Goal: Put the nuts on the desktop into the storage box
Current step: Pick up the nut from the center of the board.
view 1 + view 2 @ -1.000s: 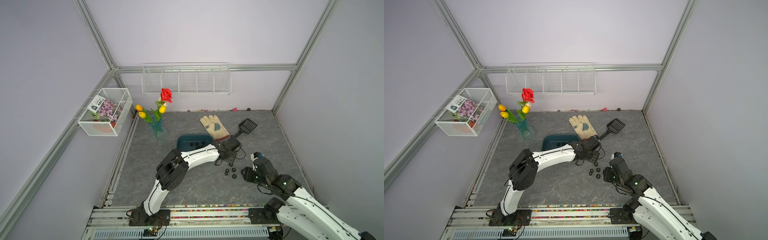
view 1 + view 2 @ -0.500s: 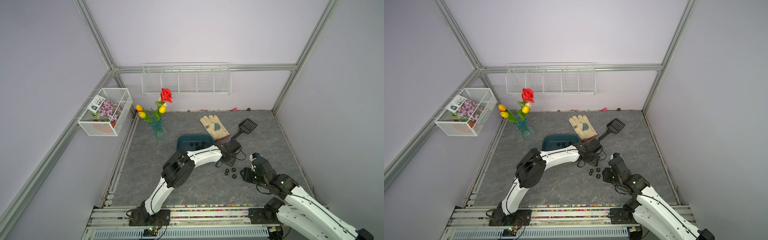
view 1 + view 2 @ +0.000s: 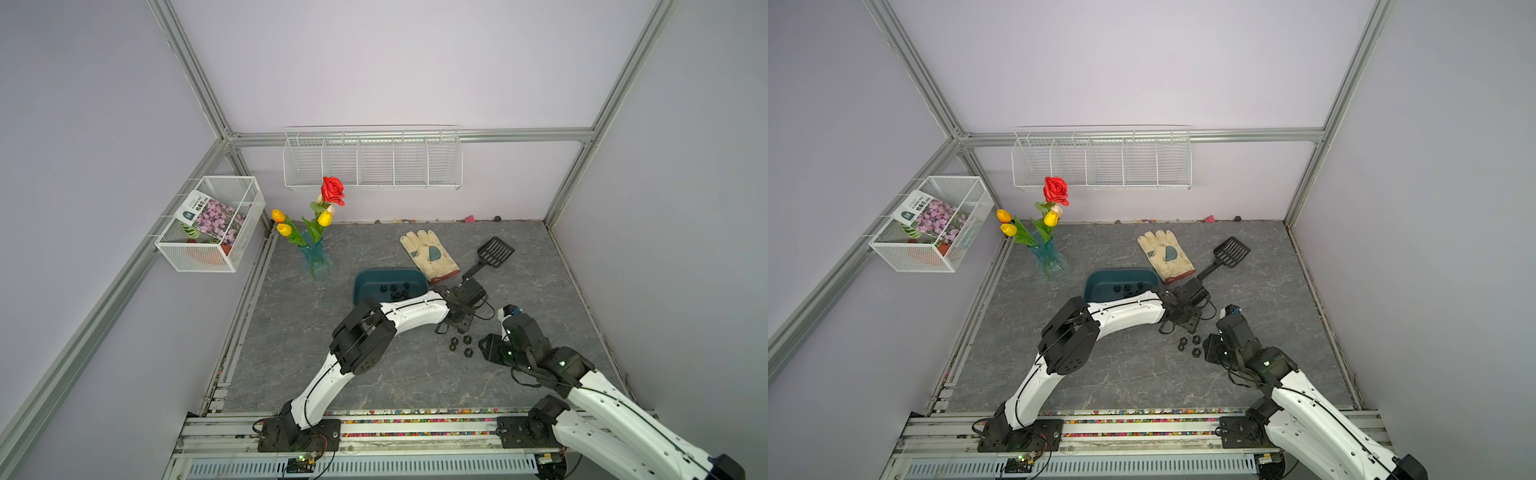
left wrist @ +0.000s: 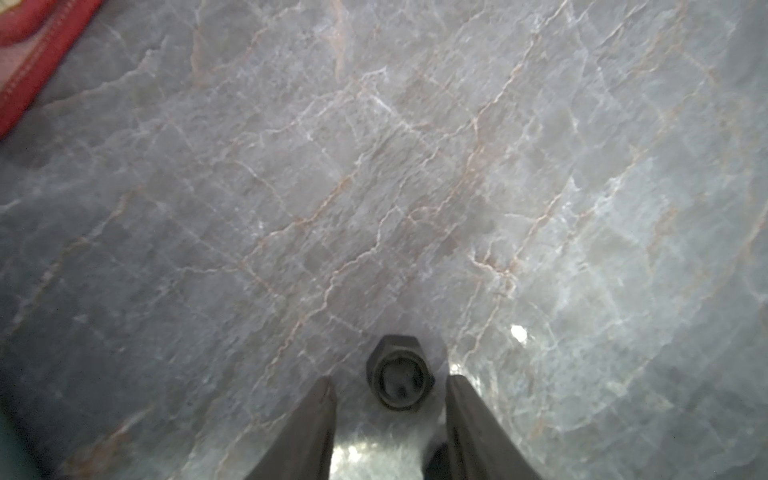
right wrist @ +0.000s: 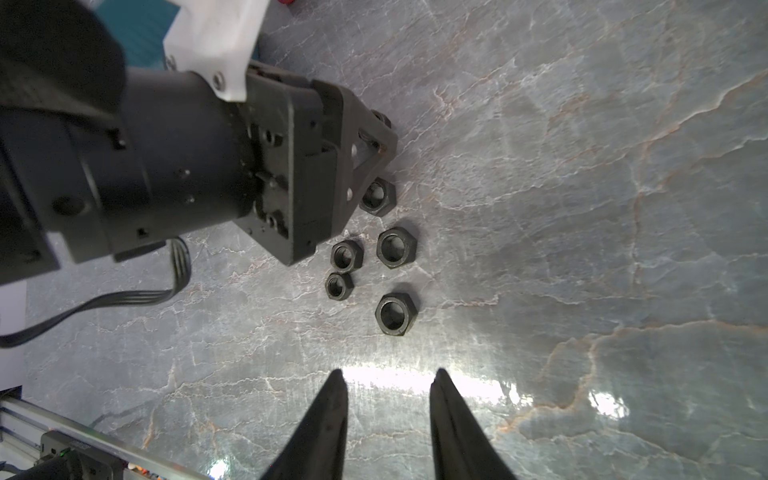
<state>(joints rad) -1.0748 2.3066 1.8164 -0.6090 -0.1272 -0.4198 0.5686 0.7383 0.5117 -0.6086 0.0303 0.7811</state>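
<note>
Left pincer [image 4: 390,380], narrow gap, straddles one nut [image 4: 400,376] lying flat on worktop [image 4: 374,166], not gripped. Right pincer [image 5: 388,374] part-open, empty; five nuts [image 5: 395,247] just ahead. Storage box [image 3: 368,286] just beyond left forearm.

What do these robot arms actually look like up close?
The left arm and right arm have white shells with chunky black joints. Each ends in two dark tapering fingers. A flat black cable loops beside the left wrist.
</note>
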